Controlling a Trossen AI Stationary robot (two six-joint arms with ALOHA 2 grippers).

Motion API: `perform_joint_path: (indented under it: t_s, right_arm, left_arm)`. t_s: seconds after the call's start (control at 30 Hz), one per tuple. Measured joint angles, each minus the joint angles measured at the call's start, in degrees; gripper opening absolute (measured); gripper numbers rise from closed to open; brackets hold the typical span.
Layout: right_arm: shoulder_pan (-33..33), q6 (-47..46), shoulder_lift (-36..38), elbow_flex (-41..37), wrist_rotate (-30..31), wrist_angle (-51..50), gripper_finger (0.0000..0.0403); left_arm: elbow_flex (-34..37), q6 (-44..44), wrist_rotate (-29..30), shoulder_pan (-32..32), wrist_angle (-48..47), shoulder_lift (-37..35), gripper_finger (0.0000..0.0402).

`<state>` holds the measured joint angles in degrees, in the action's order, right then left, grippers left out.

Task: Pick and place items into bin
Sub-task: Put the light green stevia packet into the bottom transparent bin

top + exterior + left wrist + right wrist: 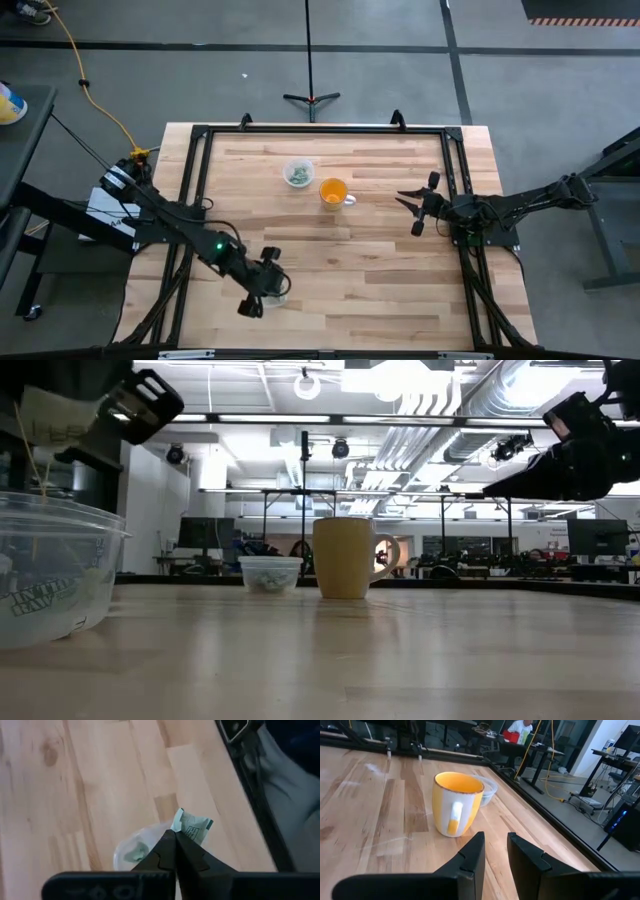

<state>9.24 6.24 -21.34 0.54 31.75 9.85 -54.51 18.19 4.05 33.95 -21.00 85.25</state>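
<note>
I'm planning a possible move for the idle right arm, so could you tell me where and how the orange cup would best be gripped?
Probably by the rim: the orange cup stands upright with its mouth open, so the right gripper could descend from above and pinch the wall opposite the white handle, which looks too slim for a sure hold.

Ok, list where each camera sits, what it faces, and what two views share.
High: overhead, straight down on table; both arms show.
Low: table height, looking level at cup and far bowl.
Left wrist: above near bowl; left gripper shut on a piece.
Right wrist: faces cup; right gripper slightly open.
Shared: cup in high, low and right wrist views.
</note>
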Motion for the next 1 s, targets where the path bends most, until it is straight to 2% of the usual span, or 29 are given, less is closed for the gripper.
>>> perform_joint_path:
  t_s: [0.17, 0.43, 0.5, 0.6, 0.7, 0.8, 1.0]
  right_arm:
    - [0.01, -0.02, 0.00, 0.00, 0.00, 0.80, 0.0074]
    - [0.02, -0.39, 0.00, 0.00, -0.31, 0.74, 0.0074]
    - [0.02, -0.37, 0.00, 0.00, -0.33, 0.76, 0.0074]
    - [0.02, -0.35, 0.00, -0.01, -0.24, 0.74, 0.0074]
    - [0.02, -0.33, 0.00, 0.00, -0.22, 0.74, 0.0074]
    - [0.02, -0.33, 0.00, -0.02, -0.24, 0.74, 0.0074]
    - [0.01, -0.24, 0.00, -0.02, -0.22, 0.68, 0.0074]
  left_arm:
    - [-0.01, 7.35, 4.32, -0.66, 0.41, -0.02, 0.0084]
    - [-0.01, 9.49, 2.83, -0.51, -2.00, -0.02, 0.0160]
    - [-0.01, 9.41, 3.02, -0.57, -2.53, -0.02, 0.0169]
    - [-0.01, 9.41, 7.08, -0.99, -2.38, -0.02, 0.0173]
    - [-0.02, 10.28, 9.03, -2.82, 1.73, 0.99, 0.0169]
    - [-0.03, 10.10, 7.84, -5.45, 6.85, 3.20, 0.0167]
    - [-0.03, 8.84, -2.35, -9.97, 12.29, 8.95, 0.0175]
